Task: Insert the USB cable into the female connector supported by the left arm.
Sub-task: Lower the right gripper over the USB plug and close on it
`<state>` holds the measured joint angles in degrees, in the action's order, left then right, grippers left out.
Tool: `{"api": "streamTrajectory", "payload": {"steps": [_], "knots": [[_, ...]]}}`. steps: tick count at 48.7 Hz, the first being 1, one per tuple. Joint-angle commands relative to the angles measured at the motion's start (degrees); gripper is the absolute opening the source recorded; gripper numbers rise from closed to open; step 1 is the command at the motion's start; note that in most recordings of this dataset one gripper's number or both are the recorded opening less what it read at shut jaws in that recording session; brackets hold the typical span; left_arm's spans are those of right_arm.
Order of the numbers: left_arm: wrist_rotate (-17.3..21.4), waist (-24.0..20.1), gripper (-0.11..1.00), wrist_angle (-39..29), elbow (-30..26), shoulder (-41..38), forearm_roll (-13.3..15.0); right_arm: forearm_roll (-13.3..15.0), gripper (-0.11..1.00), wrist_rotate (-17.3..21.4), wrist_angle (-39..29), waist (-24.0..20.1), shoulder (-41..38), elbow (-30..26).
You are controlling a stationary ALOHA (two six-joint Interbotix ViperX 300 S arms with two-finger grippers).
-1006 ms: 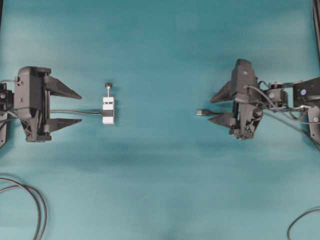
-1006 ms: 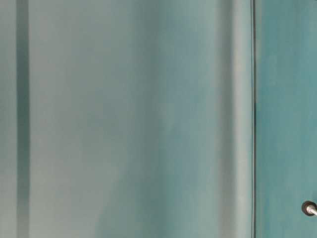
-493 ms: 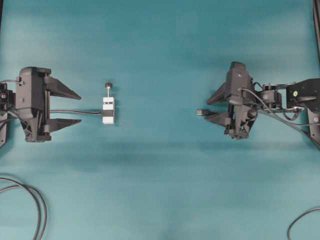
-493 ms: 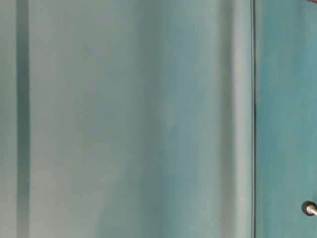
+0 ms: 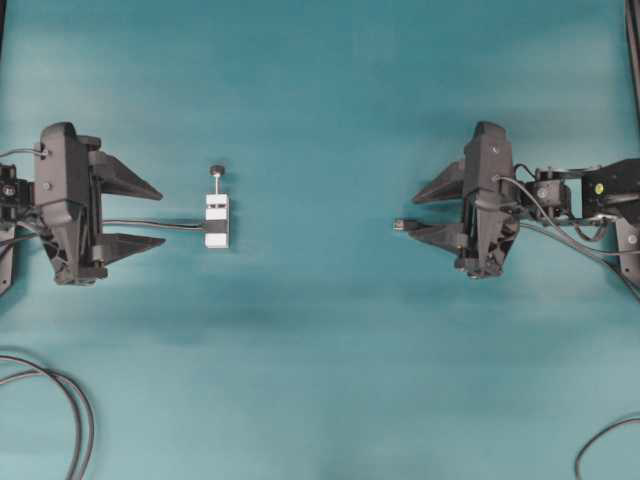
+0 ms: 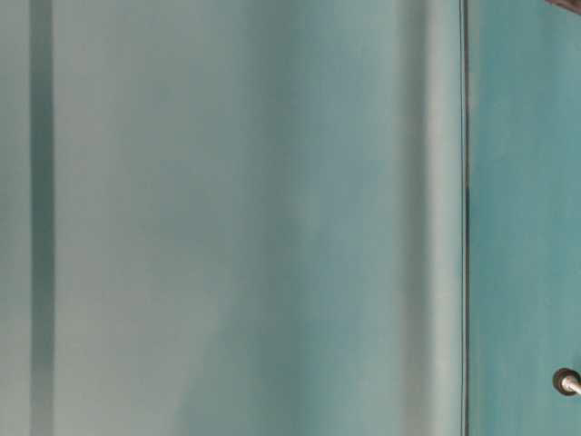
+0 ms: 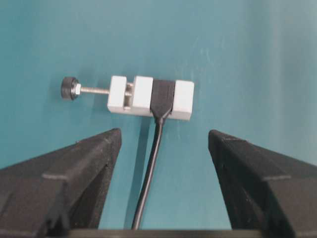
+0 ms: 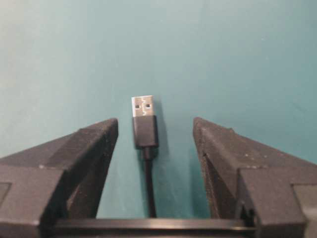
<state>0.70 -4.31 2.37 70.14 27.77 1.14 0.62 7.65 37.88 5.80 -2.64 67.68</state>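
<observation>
The female connector [image 5: 216,221] is a white block with a black band and a screw post with a dark knob [image 5: 216,170]. It lies on the teal table just ahead of my left gripper [image 5: 161,215], which is open and empty. In the left wrist view the connector [image 7: 143,96] lies beyond the fingertips [image 7: 111,139], and its black cable [image 7: 151,173] runs back between them. The USB cable's plug [image 5: 400,225] lies on the table by the lower fingertip of my open right gripper [image 5: 414,214]. In the right wrist view the plug [image 8: 144,124] lies between the fingers, untouched.
Loose cable loops lie at the table's bottom left [image 5: 75,410] and bottom right [image 5: 600,445]. The right arm's wiring [image 5: 570,225] trails to the right edge. The table-level view shows blurred teal and a small dark knob [image 6: 566,381] at its lower right.
My right gripper shifted a little left and tilted, then came back right. The plug stayed in place. My left gripper's head shifted slightly. Both stay open.
</observation>
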Motion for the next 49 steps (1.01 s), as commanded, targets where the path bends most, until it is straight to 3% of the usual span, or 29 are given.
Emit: {"api": "streamTrajectory", "payload": {"steps": [1,18,49], "knots": [[-0.70,-0.18,0.79,0.18,-1.32,-0.70,0.09,0.09,0.63,-0.18,0.53,-0.70,0.35,0.00],[-0.70,-0.18,0.79,3.16,-4.04,-5.80,0.09,0.09,0.46,-0.26,-0.53,-2.46,0.44,1.32],[-0.70,-0.18,0.79,4.22,-4.39,-7.73,0.09,0.09,0.46,-0.62,-2.37,-0.97,-0.97,0.18]]}}
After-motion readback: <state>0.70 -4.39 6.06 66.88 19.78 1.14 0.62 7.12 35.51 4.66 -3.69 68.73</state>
